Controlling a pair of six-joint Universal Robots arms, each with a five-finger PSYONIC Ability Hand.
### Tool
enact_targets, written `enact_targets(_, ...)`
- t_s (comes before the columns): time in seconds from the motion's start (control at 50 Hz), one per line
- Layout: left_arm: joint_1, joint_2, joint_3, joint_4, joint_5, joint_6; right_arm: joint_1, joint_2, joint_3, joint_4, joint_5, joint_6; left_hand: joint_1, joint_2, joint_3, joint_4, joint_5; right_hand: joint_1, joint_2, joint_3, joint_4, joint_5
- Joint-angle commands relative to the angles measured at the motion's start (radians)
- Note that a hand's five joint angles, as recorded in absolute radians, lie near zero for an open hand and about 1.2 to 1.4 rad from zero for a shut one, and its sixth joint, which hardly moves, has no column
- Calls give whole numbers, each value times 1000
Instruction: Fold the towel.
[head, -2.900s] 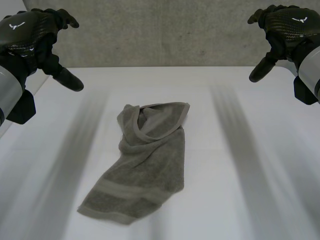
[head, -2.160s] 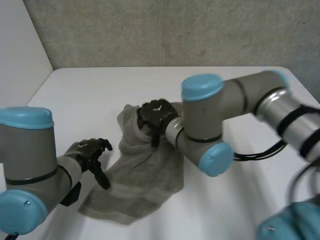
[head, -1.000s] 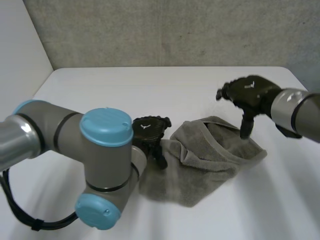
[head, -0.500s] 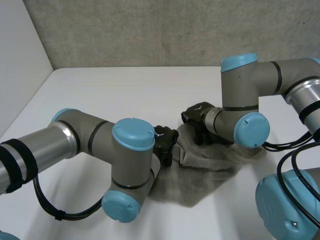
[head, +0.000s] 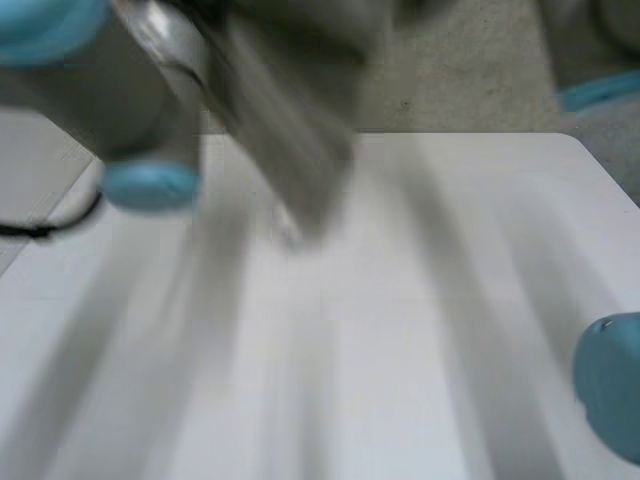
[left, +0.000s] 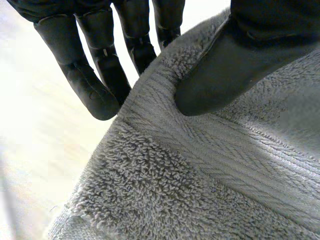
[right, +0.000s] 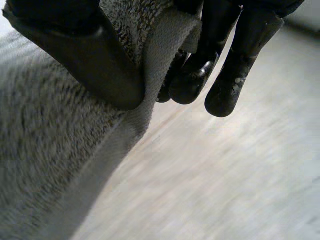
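The grey terry towel (left: 200, 175) lies across my left hand (left: 225, 70): the thumb presses its hemmed edge from above while the fingers (left: 90, 85) reach under it, so the hand is shut on the towel. My right hand (right: 90, 55) pinches another stretch of the towel's (right: 45, 150) banded edge between thumb and fingers (right: 235, 65). In the head view the towel (head: 290, 140) hangs off the table as a grey streak at the back, beside my left arm (head: 110, 80).
The white table (head: 400, 350) spreads bare below the towel, with a grey wall behind it. A light-blue cap of my left arm (head: 150, 185) is at the back left, and one of my right arm (head: 610, 385) at the front right.
Both hands have closed on the towel's edge. The towel has left its place on the table and now hangs raised at the back, and both arms have swung upward.
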Motion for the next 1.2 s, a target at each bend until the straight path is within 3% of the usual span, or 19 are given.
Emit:
enact_targets(0.02,41,98,-15,93,-29,0,-76,-39,93,121,-107,111,-9,-97,-135,-110,-223,138,81,66,66,94)
enact_targets(0.04,40,101,-55,89,-23,0,-79,-41,139,196,-180,85,-9,-97,-135,-110,-223,138,81,66,66,94)
enact_targets(0.06,40,101,-55,89,-23,0,-79,-41,139,196,-181,85,-9,-97,-135,-110,-223,138,81,66,66,94)
enact_targets(0.1,37,104,-163,89,3,1,-78,-33,216,332,-312,-29,-9,-97,-135,-110,-223,138,81,66,66,94)
enact_targets(0.14,36,106,-223,89,20,3,-76,-29,257,394,-348,-107,-9,-97,-135,-110,-223,138,81,66,66,94)
enact_targets(0.26,47,112,-491,92,77,7,-72,22,427,584,-304,-393,-9,-97,-135,-110,-223,138,81,66,66,94)
enact_targets(0.34,63,111,-616,93,85,9,-83,43,538,623,-255,-446,-9,-97,-135,-110,-223,138,81,66,66,94)
enact_targets(0.38,90,103,-722,93,86,9,-96,51,683,627,-229,-455,-9,-97,-135,-110,-223,138,81,66,66,94)
enact_targets(0.5,124,108,-843,93,88,9,-133,17,880,604,-218,-461,-9,-97,-135,-110,-223,138,81,66,66,94)
enact_targets(0.82,132,258,-978,93,95,-3,-155,-440,1449,354,-183,-461,-9,-97,-135,-110,-223,138,81,66,66,94)
enact_targets(0.84,132,278,-992,93,95,-3,-156,-475,1490,315,-155,-462,-9,-97,-135,-110,-223,92,36,20,20,49)
enact_targets(0.86,132,298,-1010,93,95,-3,-158,-513,1530,272,-125,-469,-9,-97,-135,-110,-223,-152,-209,-224,-224,-196)
enact_targets(0.88,132,298,-1011,93,95,-3,-158,-513,1531,272,-124,-469,-9,-97,-135,-110,-223,-155,-211,-227,-227,-198)
enact_targets(0.92,132,313,-1031,95,98,-5,-161,-570,1622,214,-71,-517,-9,-97,-135,-110,-223,-841,-898,-913,-913,-885)
enact_targets(0.94,132,328,-1049,96,100,-6,-161,-570,1623,213,-71,-518,-9,-97,-135,-110,-223,-845,-901,-917,-917,-888)
enact_targets(0.96,130,338,-1067,96,101,-5,-161,-591,1664,194,-52,-553,-9,-97,-135,-110,-223,-1031,-1087,-1103,-1103,-1074)
enact_targets(1.1,124,350,-1129,96,105,-5,-156,-662,1730,184,-17,-559,-9,-97,-135,-110,-223,-1024,-1080,-1096,-1096,-1067)
enact_targets(1.16,122,350,-1147,96,105,-8,-150,-691,1733,196,-11,-462,-9,-97,-135,-110,-223,-1000,-1057,-1072,-1072,-1044)
enact_targets(1.2,119,351,-1159,96,105,-8,-150,-710,1736,209,-14,-296,-9,-97,-135,-110,-223,-997,-1054,-1069,-1069,-1041)
